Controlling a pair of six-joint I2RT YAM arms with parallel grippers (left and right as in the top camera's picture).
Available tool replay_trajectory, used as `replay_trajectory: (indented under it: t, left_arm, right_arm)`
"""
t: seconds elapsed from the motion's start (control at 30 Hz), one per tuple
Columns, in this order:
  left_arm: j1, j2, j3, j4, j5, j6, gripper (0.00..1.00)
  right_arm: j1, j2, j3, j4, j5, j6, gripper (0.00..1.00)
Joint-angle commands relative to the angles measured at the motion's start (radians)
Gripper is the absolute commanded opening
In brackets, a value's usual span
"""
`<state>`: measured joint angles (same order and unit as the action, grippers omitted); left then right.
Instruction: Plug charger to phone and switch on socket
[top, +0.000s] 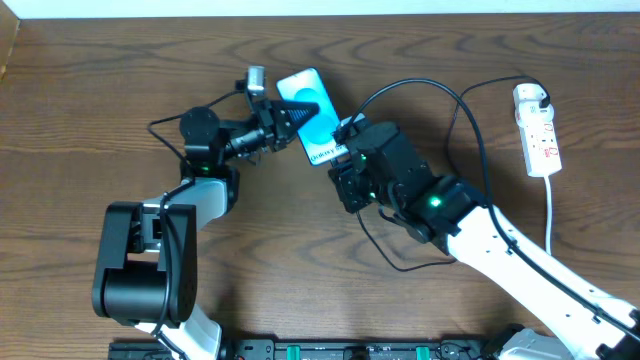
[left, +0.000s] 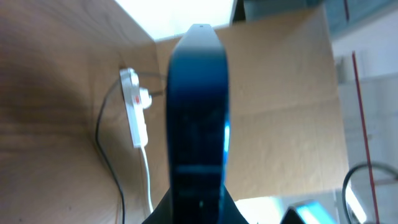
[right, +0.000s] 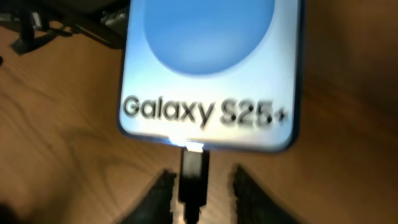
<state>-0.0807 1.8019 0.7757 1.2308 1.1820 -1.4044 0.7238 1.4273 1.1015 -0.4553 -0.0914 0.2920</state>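
Left arm (top: 150, 262): black boxy base, white rounded link, black joints, small green light (top: 205, 167), silver cap (top: 256, 77) at the wrist, thin black cable (top: 158, 128) looped alongside. Right arm (top: 525, 262): long white link, black angular wrist housing, another green light. Right gripper (right: 202, 198): dark wedge-shaped fingertips (right: 155, 200), blurred.
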Motion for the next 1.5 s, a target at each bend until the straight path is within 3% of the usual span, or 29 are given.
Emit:
replay_trajectory:
  t: [0.0,0.13,0.23,0.33,0.5,0.83,1.03,1.13,1.27,1.47]
  left_arm:
    - [-0.010,-0.006,0.005,0.013,0.038,0.068,0.07]
    - [-0.023,-0.006,0.005,0.061,0.004,0.114,0.07]
    - [-0.057,-0.006,0.005,0.194,-0.021,0.130,0.07]
    - [-0.106,-0.007,0.005,0.310,-0.051,0.164,0.07]
    - [-0.175,-0.007,0.006,0.240,-0.136,0.216,0.07]
    - [-0.314,-0.007,0.108,-0.185,-0.452,0.328,0.07]
    - [-0.425,-0.006,0.447,-0.927,-0.608,0.707,0.07]
    - [-0.454,0.006,0.600,-1.201,-0.644,0.871,0.07]
    - [-0.453,0.050,0.721,-1.389,-0.614,0.961,0.07]
    - [-0.427,0.183,0.756,-1.433,-0.313,1.023,0.07]
  right_arm:
    - [-0.006,-0.113,0.024,-0.033,-0.032,-0.001,0.44]
    - [-0.019,-0.276,0.024,-0.109,0.002,-0.004,0.61]
    - [-0.042,-0.432,0.024,-0.166,0.092,-0.021,0.72]
    - [-0.061,-0.576,0.024,-0.214,0.233,-0.020,0.79]
    - [-0.075,-0.755,0.024,-0.303,0.454,-0.019,0.82]
    - [-0.076,-0.846,0.024,-0.466,0.535,0.029,0.85]
    - [-0.076,-0.846,0.024,-0.499,0.612,0.029,0.89]
    - [-0.076,-0.846,0.023,-0.507,0.640,0.029,0.90]
    - [-0.076,-0.845,0.022,-0.506,0.643,0.029,0.91]
    - [-0.076,-0.843,0.003,-0.490,0.644,0.029,0.91]
